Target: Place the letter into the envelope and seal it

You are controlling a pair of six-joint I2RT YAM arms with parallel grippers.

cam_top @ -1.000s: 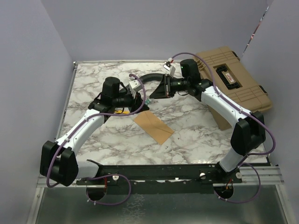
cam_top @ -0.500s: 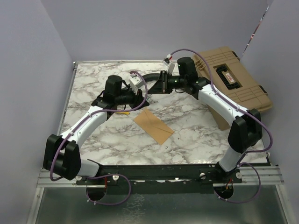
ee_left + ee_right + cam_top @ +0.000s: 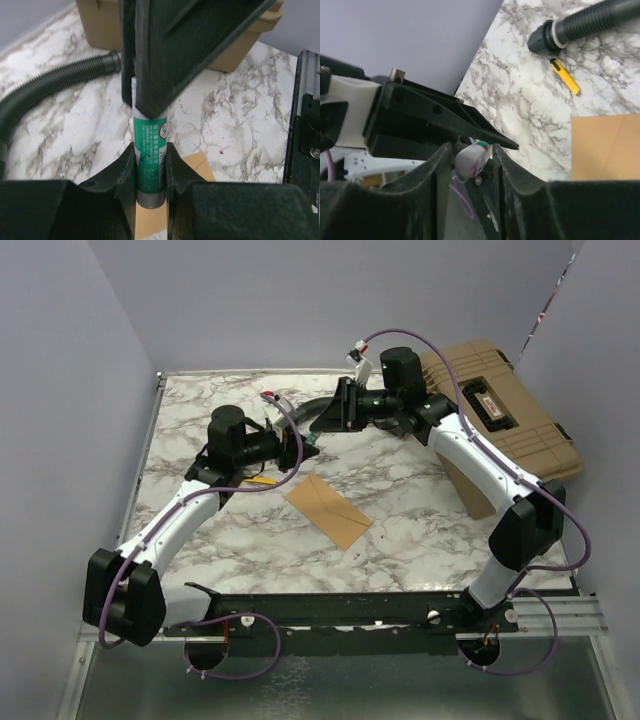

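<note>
**Colleague:** What's on the table from your feed?

**Me:** I see a white-and-grey marble-patterned table (image 3: 200, 405). A flat kraft-brown paper envelope (image 3: 328, 510) lies near its middle, turned at an angle.

**Colleague:** Anything else?

**Me:** A black ribbed plastic hose (image 3: 318, 402) curves across the far half, and a small yellow stick-shaped tool (image 3: 565, 76) lies just beside its open end. A tan hard plastic case (image 3: 500, 410) sits on the far right corner, reaching past the right edge. Near that edge I also see a tan piece (image 3: 472, 492) that I can't identify.

top: high, looking down | wrists: close-up | shared: envelope (image 3: 328, 510)
</note>
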